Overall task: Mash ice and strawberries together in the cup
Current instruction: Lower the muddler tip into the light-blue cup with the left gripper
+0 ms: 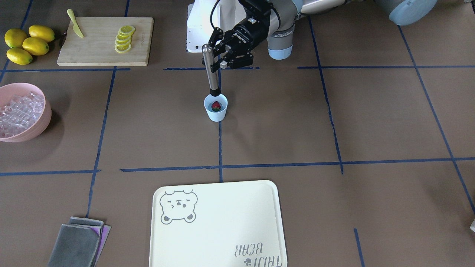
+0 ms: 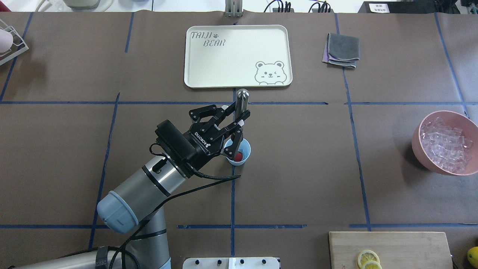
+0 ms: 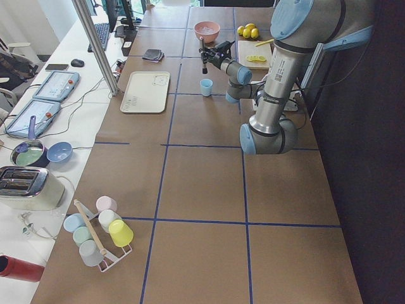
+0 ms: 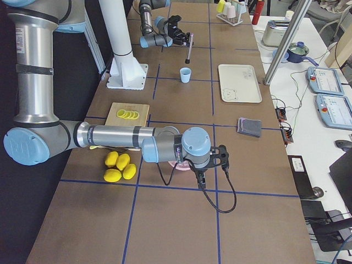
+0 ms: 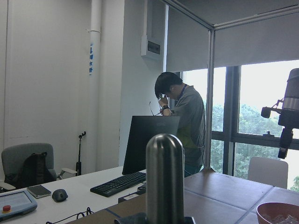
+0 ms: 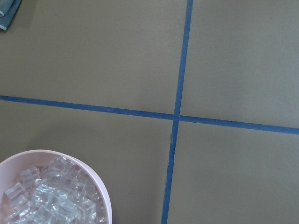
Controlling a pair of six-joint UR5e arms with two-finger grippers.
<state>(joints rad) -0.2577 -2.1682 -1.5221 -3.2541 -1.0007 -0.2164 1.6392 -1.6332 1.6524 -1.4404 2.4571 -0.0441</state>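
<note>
brown paper taped with blue lines covers the counter (image 1: 278, 129). mashing looks barely begun: the left gripper (image 1: 217, 61) is clamped on a smooth steel muddler (image 1: 211, 70), upright, its black tip at the mouth of the tapered pale blue cup (image 1: 216, 113), where one glossy red strawberry (image 1: 216, 106) sits whole. glassy ice cubes (image 1: 15, 111) lie in the pink bowl (image 1: 44, 111). the right gripper (image 4: 220, 157) is open.

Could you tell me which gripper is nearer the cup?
Left. The left gripper hangs just above the cup, holding a metal pestle over it; the right gripper is far off, by the pink bowl.
</note>
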